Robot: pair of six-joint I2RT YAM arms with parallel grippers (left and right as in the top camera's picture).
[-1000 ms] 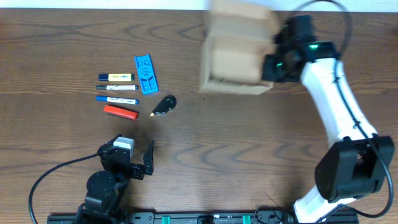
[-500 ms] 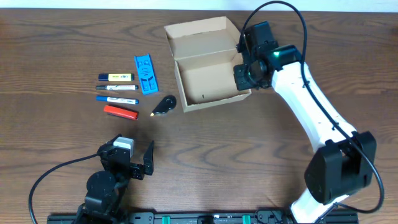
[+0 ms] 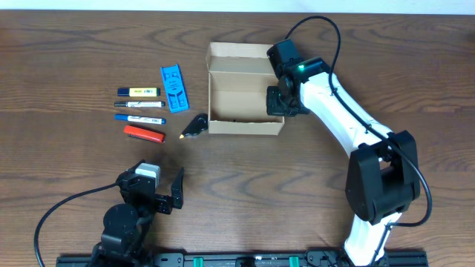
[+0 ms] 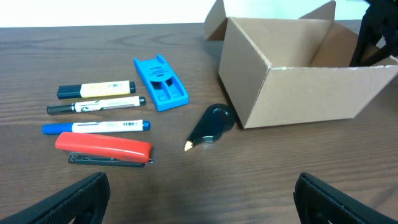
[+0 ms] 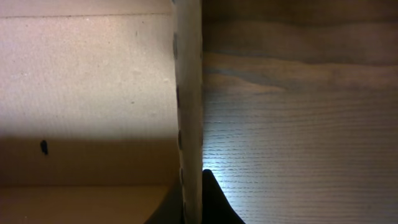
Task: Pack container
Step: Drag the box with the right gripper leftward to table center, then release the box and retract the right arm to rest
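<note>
While the right gripper (image 3: 280,102) pinches the right-hand wall of the container (image 3: 245,127), its fingers sit one inside and one outside the cardboard; right wrist view shows that wall edge-on, running straight up the middle of frame, box interior on one side, bare wooden table (image 3: 297,193) on the other, dark fingertips only just showing at the bottom against the wall. Container sits upright on the table, top open, lid flap up on the side away from the robot base. Small dark speck on the box floor, can't tell what it is. Left gripper (image 4: 202,180) hangs low over the table, fingers spread wide, gripping nothing, well apart from everything. Ahead of it and to its right: the container, near corner facing it. Straight ahead, just beside that corner: a black teardrop-shaped gadget (image 4: 211,123), pale tip pointing back toward the gripper; can't tell if it touches the box. Ahead and to the left, a column of items lying side by side, nearest first: red stapler (image 4: 104,149), blue marker (image 4: 96,127), black marker (image 4: 96,106), yellow-labelled marker (image 4: 96,90). Blue plastic piece (image 4: 160,83) lies between the markers and the container.
</note>
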